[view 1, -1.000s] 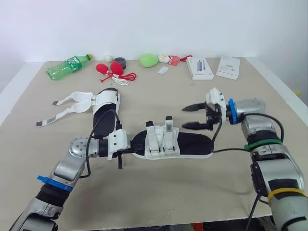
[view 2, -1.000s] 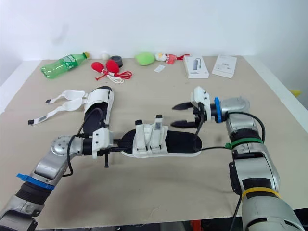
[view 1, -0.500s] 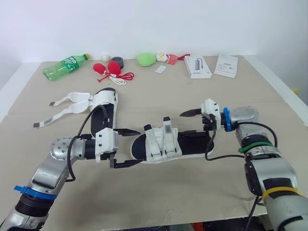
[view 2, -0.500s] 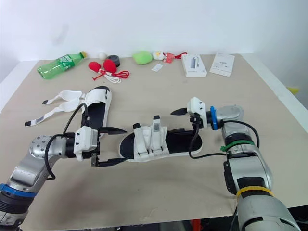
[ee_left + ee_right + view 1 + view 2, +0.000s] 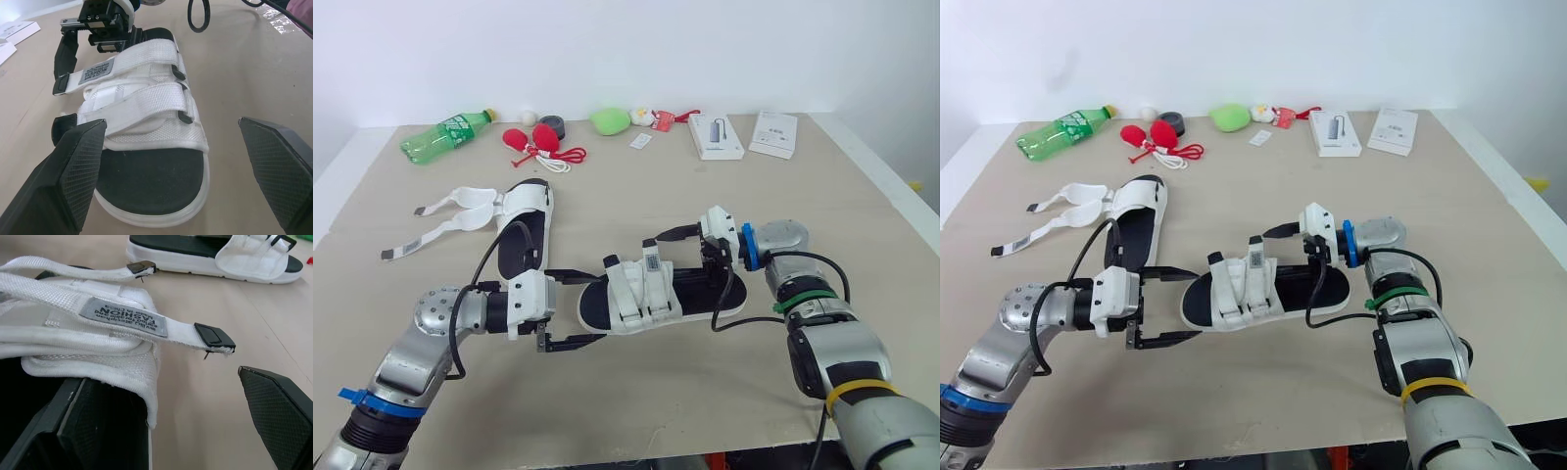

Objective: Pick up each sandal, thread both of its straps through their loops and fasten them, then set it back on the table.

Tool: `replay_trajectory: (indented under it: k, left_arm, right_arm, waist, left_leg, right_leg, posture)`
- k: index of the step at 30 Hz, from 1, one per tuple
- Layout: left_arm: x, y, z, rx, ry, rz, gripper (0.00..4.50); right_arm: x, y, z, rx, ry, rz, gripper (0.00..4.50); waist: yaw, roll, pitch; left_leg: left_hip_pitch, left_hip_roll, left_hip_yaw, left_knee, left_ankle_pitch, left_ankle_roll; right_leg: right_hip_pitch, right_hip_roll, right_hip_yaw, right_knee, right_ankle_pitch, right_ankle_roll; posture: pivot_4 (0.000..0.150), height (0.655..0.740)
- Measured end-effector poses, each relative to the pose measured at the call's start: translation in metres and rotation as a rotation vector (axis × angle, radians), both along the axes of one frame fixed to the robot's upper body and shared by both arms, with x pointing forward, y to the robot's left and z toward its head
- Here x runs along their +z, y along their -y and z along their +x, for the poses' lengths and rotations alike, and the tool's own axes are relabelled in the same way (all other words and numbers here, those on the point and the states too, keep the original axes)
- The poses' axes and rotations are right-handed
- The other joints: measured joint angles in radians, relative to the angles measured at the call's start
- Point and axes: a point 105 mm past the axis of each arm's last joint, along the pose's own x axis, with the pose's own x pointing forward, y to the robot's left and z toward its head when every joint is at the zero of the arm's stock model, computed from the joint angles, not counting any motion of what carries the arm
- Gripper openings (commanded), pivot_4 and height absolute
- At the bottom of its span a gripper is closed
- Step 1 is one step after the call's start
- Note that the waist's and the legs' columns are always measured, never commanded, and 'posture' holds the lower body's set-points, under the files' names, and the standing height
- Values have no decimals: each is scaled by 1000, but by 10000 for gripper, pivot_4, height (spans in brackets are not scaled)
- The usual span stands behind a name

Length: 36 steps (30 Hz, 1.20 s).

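A white-strapped sandal with a black sole (image 5: 646,294) lies mid-table, both straps laid over its upper. My left gripper (image 5: 595,307) is open, its fingers either side of the sandal's near end without touching it. In the left wrist view the sandal (image 5: 146,112) lies just ahead between the fingers (image 5: 73,171). My right gripper (image 5: 680,259) is open at the sandal's other end, one finger above the straps and one low against the sole. The labelled strap (image 5: 127,316) sticks out loose with its black tip. A second sandal (image 5: 524,220) lies at the left, straps (image 5: 450,215) spread open.
Along the far edge stand a green bottle (image 5: 445,134), red items with a cord (image 5: 536,140), a green lump (image 5: 615,121) and two white boxes (image 5: 719,137) (image 5: 776,134). Black cables loop from both wrists near the sandal.
My left gripper has opened and drawn back a little from the sandal's end. The right gripper has moved left, over the sandal's other end. The camera has shifted slightly.
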Motion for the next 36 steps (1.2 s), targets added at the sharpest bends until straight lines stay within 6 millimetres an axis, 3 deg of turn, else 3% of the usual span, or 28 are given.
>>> replay_trajectory:
  k: [2, 3, 5, 6, 7, 12, 21, 25, 29, 30, 32, 34, 36]
  left_arm:
    - [1, 0, 0, 2, 5, -2, 45000]
    - [1, 1, -1, 1, 8, -2, 45000]
    - [3, 2, -2, -3, 18, -4, 45000]
    - [3, 2, -2, 0, 16, -5, 45000]
    - [3, 2, -2, 3, 15, -6, 45000]
    - [3, 2, -1, 15, 13, -9, 45000]
    - [4, 3, -1, 14, 13, -8, 45000]
    - [7, 4, 1, 15, 24, -11, 45000]
    - [11, 5, 8, 43, 35, -37, 45000]
    - [11, 5, 8, 44, 36, -38, 45000]
    - [14, 7, 11, 58, 46, -57, 45000]
    - [13, 7, 12, 63, 42, -60, 45000]
    - [11, 7, 16, 85, 34, -65, 45000]
  right_arm:
    - [-1, -1, -1, 5, -10, -3, 34820]
    - [-2, -2, -1, 8, -15, -4, 29207]
    - [-6, -3, -3, 12, -44, -1, 23088]
    - [-6, -4, -3, 14, -49, 0, 17779]
    - [-6, -5, -4, 20, -50, -3, 16305]
    - [-9, -8, -8, 39, -58, 11, 538]
    - [-8, -9, -8, 26, -117, 60, 538]
    - [1, -2, 4, -109, -213, 179, 538]
    - [26, 20, 36, -431, -203, 361, 538]
    - [26, 21, 36, -441, -201, 366, 538]
    - [30, 55, 59, -787, -159, 479, 538]
    - [29, 69, 64, -912, -133, 495, 538]
    - [20, 112, 71, -1262, -94, 547, 538]
  waist:
    - [0, 0, 0]
    - [0, 0, 0]
    - [0, 0, 0]
    - [0, 0, 0]
    - [0, 0, 0]
    - [0, 0, 0]
    - [0, 0, 0]
    - [0, 0, 0]
    - [1, 0, 0]
    - [1, 0, 0]
    - [4, 0, 0]
    - [5, -1, 0]
    - [5, -1, 0]
  left_leg:
    - [0, 0, 0, 0, 0, 0]
    - [0, 0, 0, 0, 0, 0]
    - [0, 0, 0, 0, 0, 0]
    - [0, 0, 0, 0, 0, 0]
    - [0, 0, 0, 0, 0, 0]
    - [0, 0, 0, 1, 0, 0]
    - [0, 0, 0, 1, 0, 0]
    - [0, 0, 0, 1, 0, 0]
    - [0, 0, 0, 1, 0, 0]
    - [0, 0, 0, 1, 0, 0]
    - [-2, -1, -1, 1, 0, 0]
    - [-2, -1, -1, 2, 0, 0]
    - [-2, -1, -2, 1, 0, 0]
  right_leg:
    - [0, 0, 0, 0, 0, 0]
    - [0, 0, 0, 0, 0, 0]
    - [0, 0, 0, 0, 0, 0]
    - [0, 0, 0, 0, 0, 0]
    - [0, 0, 0, 0, 0, 0]
    - [0, 0, 0, 0, 0, 0]
    - [0, 0, 0, 1, 0, 0]
    - [0, 0, 0, 1, 1, 0]
    - [0, 0, 0, 1, 1, 0]
    - [0, 0, 0, 1, 1, 0]
    - [0, 0, 0, 1, 1, 0]
    - [0, -1, 0, 1, 1, 0]
    - [0, -1, 0, 1, 2, -3]
  posture:
    - [1500, 7400]
    - [1500, 7400]
    - [1500, 7400]
    - [1500, 7400]
    - [1500, 7400]
    - [1500, 7400]
    - [1500, 7400]
    - [1500, 7400]
    - [1500, 7400]
    - [1500, 7400]
    - [1500, 7400]
    - [1500, 7400]
    - [1500, 7400]
